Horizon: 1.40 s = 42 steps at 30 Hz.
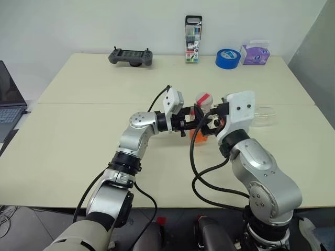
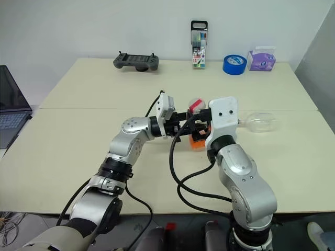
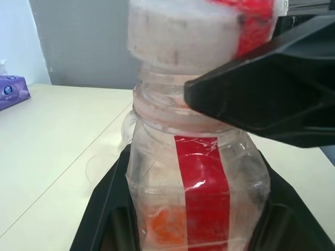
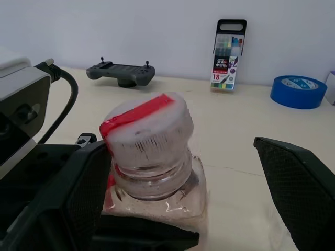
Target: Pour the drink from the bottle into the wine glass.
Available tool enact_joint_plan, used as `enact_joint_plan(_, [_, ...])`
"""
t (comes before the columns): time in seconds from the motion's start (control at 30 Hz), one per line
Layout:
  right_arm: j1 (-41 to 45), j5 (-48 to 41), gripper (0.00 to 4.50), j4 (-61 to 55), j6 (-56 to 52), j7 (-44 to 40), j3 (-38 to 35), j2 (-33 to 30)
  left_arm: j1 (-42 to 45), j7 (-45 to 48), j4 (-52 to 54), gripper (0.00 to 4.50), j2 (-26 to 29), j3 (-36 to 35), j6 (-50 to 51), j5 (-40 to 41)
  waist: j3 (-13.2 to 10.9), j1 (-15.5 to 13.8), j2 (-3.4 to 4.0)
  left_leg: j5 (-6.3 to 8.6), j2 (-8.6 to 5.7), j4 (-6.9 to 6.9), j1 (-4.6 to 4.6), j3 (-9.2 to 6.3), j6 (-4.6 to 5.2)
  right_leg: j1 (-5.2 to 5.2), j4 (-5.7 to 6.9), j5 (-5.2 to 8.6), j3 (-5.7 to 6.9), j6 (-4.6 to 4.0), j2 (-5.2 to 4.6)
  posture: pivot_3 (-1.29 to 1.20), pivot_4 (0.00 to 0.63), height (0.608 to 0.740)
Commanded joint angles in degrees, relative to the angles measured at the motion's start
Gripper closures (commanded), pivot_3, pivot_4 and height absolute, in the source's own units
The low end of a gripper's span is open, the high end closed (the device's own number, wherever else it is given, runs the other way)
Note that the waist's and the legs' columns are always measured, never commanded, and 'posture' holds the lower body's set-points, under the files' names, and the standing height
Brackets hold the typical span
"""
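- The bottle [image 1: 201, 119] is taken as the landmark; it stands upright near the middle of the table [image 1: 78, 136], held at its body.
- The left gripper [image 3: 196, 209] is seen clamped on the bottle – its black fingers [image 3: 104, 209] are pressed against the clear sides, with the red label strip facing the left wrist camera.
- A small amount of orange drink [image 3: 165, 225] is visible low inside the bottle, beside the red strip.
- The bottle's cap [image 4: 146, 130] is seen on the neck; it looks whitish with a red band across the top.
- The right gripper [image 4: 188, 172] is placed around the cap with its fingers spread wide – one finger [image 4: 78, 193] lies just beside the cap, the other [image 4: 303, 183] stands well apart from it. Nothing is gripped by it.
- The wine glass [image 2: 260, 123] is seen lying on its side on the table, to the right of the bottle and partly hidden behind the right wrist.
- Behind the bottle, along the far edge of the table, a marker pack [image 1: 193, 39] stands upright; a roll of blue tape [image 1: 227, 57] and a purple tissue pack [image 1: 255, 54] are found to its right.
- A dark game controller [image 1: 131, 56] lies at the far edge, to the left of the bottle.
- A laptop [image 1: 9, 102] is seen far to the left of the bottle, at the table's side.
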<state>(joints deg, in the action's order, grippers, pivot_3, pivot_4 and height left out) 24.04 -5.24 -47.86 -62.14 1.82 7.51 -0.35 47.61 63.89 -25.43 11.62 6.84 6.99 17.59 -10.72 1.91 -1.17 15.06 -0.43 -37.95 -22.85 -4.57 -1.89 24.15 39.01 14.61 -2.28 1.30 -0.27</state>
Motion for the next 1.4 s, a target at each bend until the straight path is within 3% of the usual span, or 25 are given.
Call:
enact_joint_plan(0.03, [0.39, -0.39, 0.0, -2.72, 0.71, -0.73, -1.78, -0.61, 1.35, -0.01, 0.98, 2.67, 0.4, -1.36, -1.29, 0.56, 0.0, 0.0, 0.0, 0.0, 0.0, 0.0, 0.0, 0.0, 0.0, 0.0, 0.0, 0.0, 0.0, 0.0, 0.0, 0.0, 0.15, 0.74])
enact_joint_plan(0.53, [4.52, -6.21, 0.0, 0.14, -0.42, -3.09, -2.63, 4.83, 1.34, -0.3, 1.03, 2.67, 0.51, -1.34, -1.17, 0.43, 0.0, -0.01, 0.0, 0.0, -0.01, -0.01, 0.0, 0.0, 0.0, 0.0, 0.0, 0.0, -0.01, 0.0, -0.01, 0.0, 0.15, 0.74])
enact_joint_plan(0.9, [7.7, -4.31, 0.0, 5.06, -1.7, -1.59, -2.16, 1.68, 0.68, -0.94, 1.93, 2.67, 0.71, -1.45, -0.9, 0.61, 0.0, 0.0, 0.0, 0.0, 0.0, 0.0, 0.0, 0.0, 0.0, 0.01, 0.0, 0.0, 0.0, 0.0, -0.01, 0.0, 0.15, 0.74])
enact_joint_plan(1.0, [8.03, -4.8, 0.63, 4.57, -0.82, -1.61, -2.12, 2.0, 0.47, -0.92, 2.15, 2.67, 0.9, -1.51, -0.86, 0.66, 0.0, 0.0, 0.0, 0.0, 0.01, 0.0, 0.0, -0.01, 0.0, 0.01, 0.0, 0.0, 0.01, 0.0, -0.01, 0.0, 0.15, 0.74])
enact_joint_plan(1.2, [9.56, -5.83, 2.63, 3.34, -1.62, -1.97, -2.38, 2.35, 0.65, -0.91, 1.74, 2.67, 1.07, -1.61, -0.99, 0.6, 0.0, -0.01, 0.0, 0.0, 0.0, 0.0, 0.0, -0.01, 0.0, 0.0, 0.01, 0.0, 0.01, -0.01, 0.0, 0.0, 0.15, 0.74])
enact_joint_plan(1.4, [11.4, -6.48, 2.65, 2.55, -3.51, -2.33, -3.16, 2.25, 0.99, -0.93, 1.34, 2.67, 0.9, -1.57, -1.15, 0.44, 0.0, -0.01, 0.0, 0.0, 0.0, 0.0, 0.0, -0.01, 0.0, 0.01, 0.0, 0.0, 0.01, -0.01, -0.01, 0.0, 0.15, 0.74])
